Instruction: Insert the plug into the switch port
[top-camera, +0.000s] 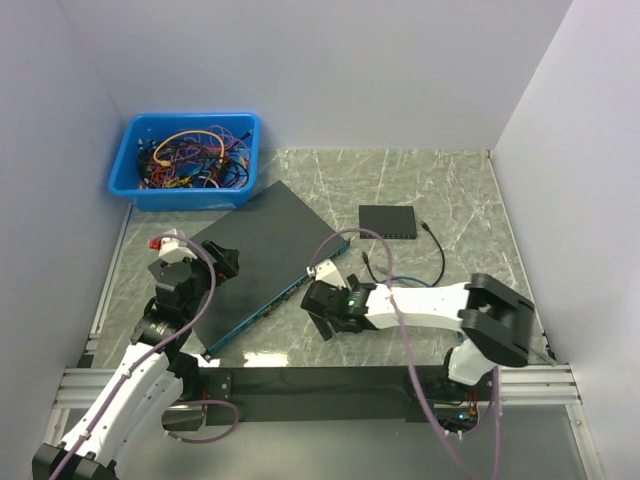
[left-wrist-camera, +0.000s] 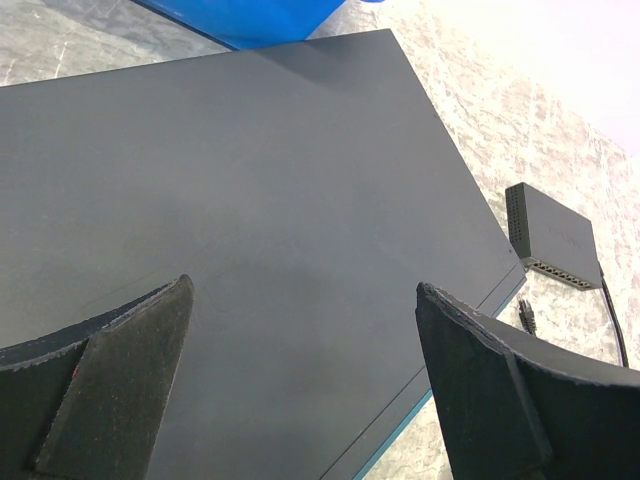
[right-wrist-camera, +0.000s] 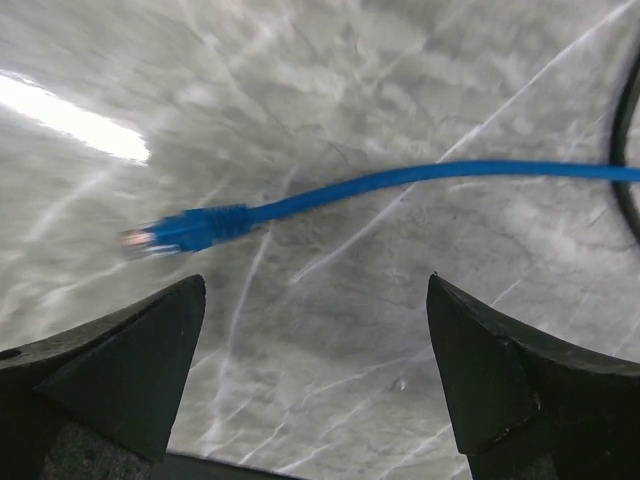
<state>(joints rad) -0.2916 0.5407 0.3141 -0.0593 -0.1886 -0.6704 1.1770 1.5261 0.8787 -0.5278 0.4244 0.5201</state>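
A blue network cable (right-wrist-camera: 450, 172) lies on the marble table and ends in a blue plug (right-wrist-camera: 185, 230) with a clear tip. My right gripper (right-wrist-camera: 315, 300) is open and empty just above the table, with the plug a little ahead of its left finger. In the top view the right gripper (top-camera: 325, 305) sits beside the near right edge of the big dark switch (top-camera: 265, 255). My left gripper (left-wrist-camera: 305, 300) is open and empty over the flat top of the big switch (left-wrist-camera: 250, 200). The big switch's ports are visible in the top view.
A small black switch (top-camera: 390, 221) with a black cable (top-camera: 438, 255) sits behind the right arm; it also shows in the left wrist view (left-wrist-camera: 550, 235). A blue bin (top-camera: 187, 158) of tangled cables stands at the back left. White walls enclose the table.
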